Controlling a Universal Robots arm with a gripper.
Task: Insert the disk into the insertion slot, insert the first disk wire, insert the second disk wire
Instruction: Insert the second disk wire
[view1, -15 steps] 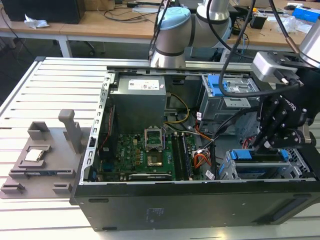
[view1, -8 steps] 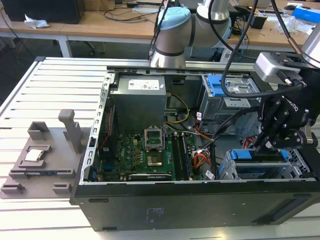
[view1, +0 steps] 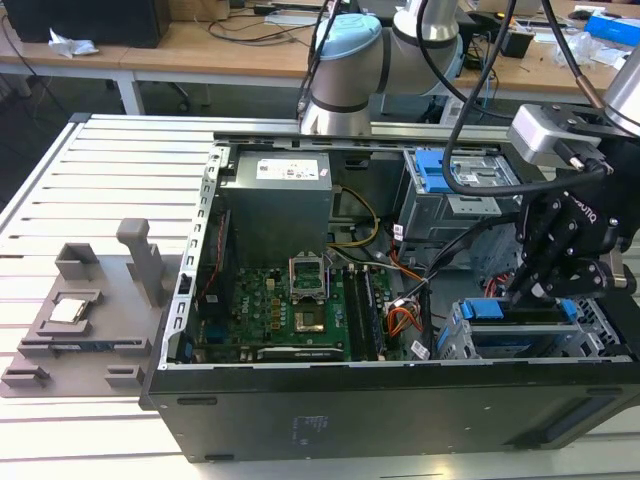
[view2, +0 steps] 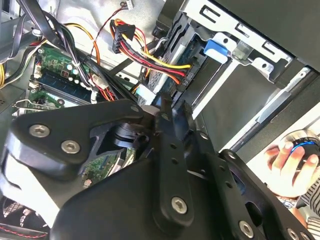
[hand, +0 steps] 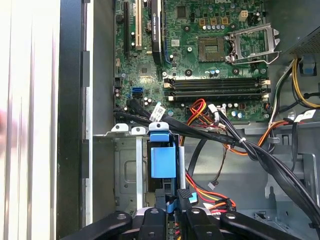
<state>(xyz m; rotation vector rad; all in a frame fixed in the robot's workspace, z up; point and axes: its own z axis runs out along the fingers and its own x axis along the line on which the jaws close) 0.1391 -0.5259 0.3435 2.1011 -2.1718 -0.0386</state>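
The disk (view1: 483, 311), edged by its bright blue carrier, lies inside the insertion slot (view1: 603, 342), a silver perforated cage at the case's front corner on the exterior view's right. My gripper (view1: 530, 292) hangs just over the disk's rear end. In the first wrist view the gripper (hand: 172, 214) stands nearly closed around a small blue tab of the disk's carrier (hand: 170, 204). Beside it is a black connector (hand: 185, 195) with red, yellow and orange leads. The second wrist view has that lead bundle (view2: 160, 62) running to the disk's end, just past the gripper (view2: 165, 102).
The motherboard (view1: 300, 300) and power supply (view1: 275, 205) fill the case's middle. A second grey bay with a blue latch (view1: 430, 170) sits behind. Thick black cables (hand: 260, 150) cross beside the cage. A grey fixture (view1: 90, 310) lies on the table. A person's hand (view2: 290, 155) rests outside the case.
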